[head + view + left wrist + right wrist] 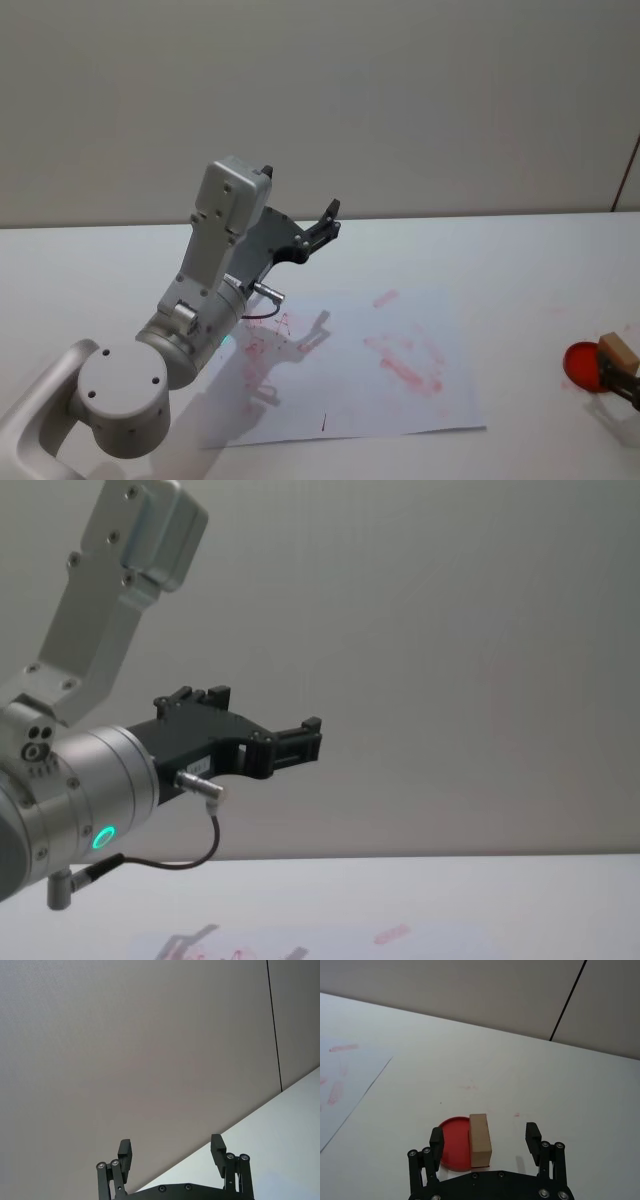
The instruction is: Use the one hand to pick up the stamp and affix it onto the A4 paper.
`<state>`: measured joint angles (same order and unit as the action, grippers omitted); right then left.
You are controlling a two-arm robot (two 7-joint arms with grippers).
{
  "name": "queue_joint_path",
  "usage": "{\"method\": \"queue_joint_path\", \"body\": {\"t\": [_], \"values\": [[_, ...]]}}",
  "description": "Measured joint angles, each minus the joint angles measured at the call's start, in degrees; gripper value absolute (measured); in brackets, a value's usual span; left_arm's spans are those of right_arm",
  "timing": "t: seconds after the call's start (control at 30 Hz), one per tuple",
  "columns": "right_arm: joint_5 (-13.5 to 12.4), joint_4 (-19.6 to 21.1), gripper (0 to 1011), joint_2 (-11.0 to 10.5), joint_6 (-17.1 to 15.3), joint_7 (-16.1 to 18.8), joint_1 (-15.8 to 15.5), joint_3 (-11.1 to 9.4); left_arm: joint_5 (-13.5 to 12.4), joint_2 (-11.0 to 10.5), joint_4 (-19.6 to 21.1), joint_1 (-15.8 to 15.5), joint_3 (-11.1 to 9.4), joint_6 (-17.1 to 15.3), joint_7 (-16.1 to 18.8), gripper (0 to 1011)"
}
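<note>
Currently my right gripper (pixel 484 1131) has its fingers spread either side of the stamp (pixel 480 1146), not touching it. The stamp stands at the edge of a red pad (pixel 453 1149), well right of the A4 paper (pixel 445 400). My left gripper (pixel 328 216) hangs raised, fingers apart.

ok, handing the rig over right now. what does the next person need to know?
Right gripper: open, one finger on each side of the stamp, not touching it.
Left gripper: open, raised above the table, pointing toward the wall, idle.
The stamp stands at the edge of the red ink pad, to the right of the A4 paper, which bears red marks.
Done: gripper lined up on the stamp.
Left: close, lift, carry to the paper, press.
</note>
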<state>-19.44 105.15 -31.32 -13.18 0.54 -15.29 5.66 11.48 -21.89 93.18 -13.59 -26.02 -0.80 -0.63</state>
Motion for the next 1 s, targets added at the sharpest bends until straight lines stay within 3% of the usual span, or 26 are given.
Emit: {"method": "queue_joint_path", "body": {"t": [0.57, 0.83, 1.0], "values": [[4.49, -4.4, 998, 2.18, -2.99, 3.12, 4.01, 1.64, 0.0, 0.0, 0.0, 0.0, 0.0, 0.0, 0.0, 1001], [5.73, -5.67, 831, 2.89, -3.36, 3.96, 5.26, 2.12, 0.0, 0.0, 0.0, 0.0, 0.0, 0.0, 0.0, 1001], [6.12, -6.08, 675, 3.13, -3.48, 4.2, 5.65, 2.27, 0.0, 0.0, 0.0, 0.0, 0.0, 0.0, 0.0, 1001]]}}
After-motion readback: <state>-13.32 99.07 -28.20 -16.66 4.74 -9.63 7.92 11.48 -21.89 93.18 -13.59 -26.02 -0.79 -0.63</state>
